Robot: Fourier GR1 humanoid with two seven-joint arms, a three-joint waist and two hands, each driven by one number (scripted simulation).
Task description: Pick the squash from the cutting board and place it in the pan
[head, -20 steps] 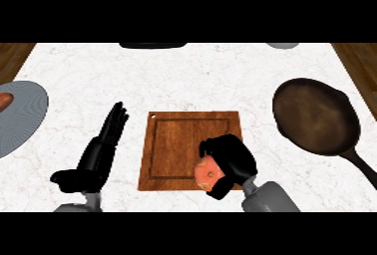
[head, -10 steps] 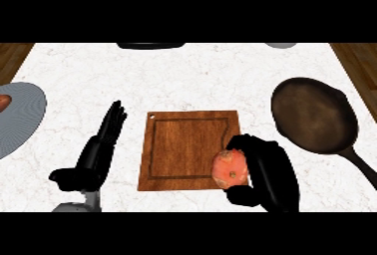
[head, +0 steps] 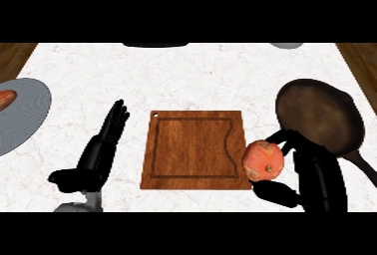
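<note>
The orange squash is held off the cutting board's right edge, with my right hand shut on it, fingers curled over its top and thumb below. The wooden cutting board lies bare in the middle of the counter. The dark brown pan lies at the right, just beyond the hand, its handle running toward the lower right. My left hand rests open left of the board, fingers straight and pointing away.
A grey plate with an orange-red item on it sits at the left edge. A dark object and a pale one show at the counter's far edge. Wood flooring borders both sides.
My right hand has lifted the squash off the board's lower right corner and carried it rightward toward the pan. The left hand has stayed still.
</note>
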